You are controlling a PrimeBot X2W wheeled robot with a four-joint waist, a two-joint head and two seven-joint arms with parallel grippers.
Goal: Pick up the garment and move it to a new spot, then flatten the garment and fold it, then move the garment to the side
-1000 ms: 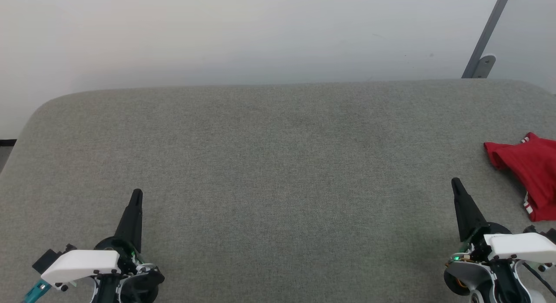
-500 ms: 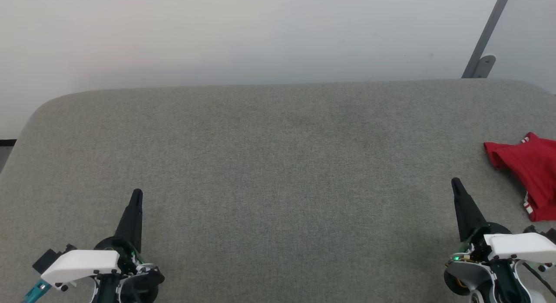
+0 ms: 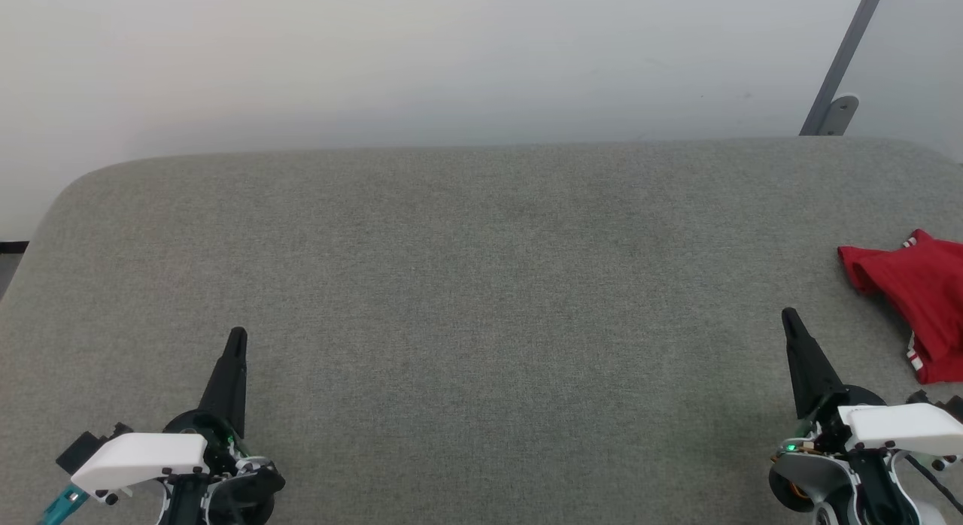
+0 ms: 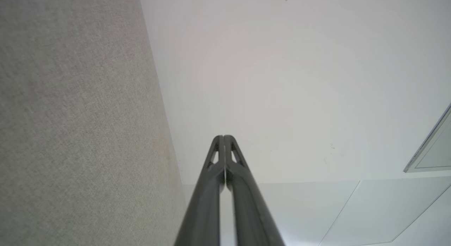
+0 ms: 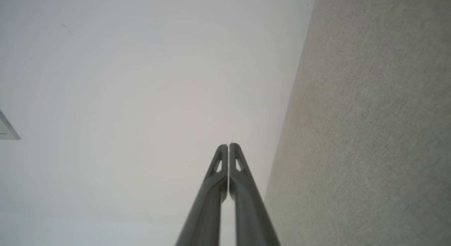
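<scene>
Grey fabric surface (image 3: 481, 284), rounded far corners, set against plain pale wall (image 3: 451, 59); grey metal bracket (image 3: 835, 104) upper rt. Red garment (image 3: 914, 299) bunched at surface's rt edge, partly out of frame, near rt gripper (image 3: 789, 316) but not touching, just beyond and to its rt. Rt gripper and lt gripper (image 3: 238, 335) both clenched, fingers tip to tip; lt well apart from garment.

The garment (image 3: 914, 299) ran off my head view's right edge, so I saw only a crumpled red part with striped trim (image 3: 913, 357) (perhaps a sleeve hem). My right gripper (image 3: 789, 316) was cut at its base by the bottom edge.
</scene>
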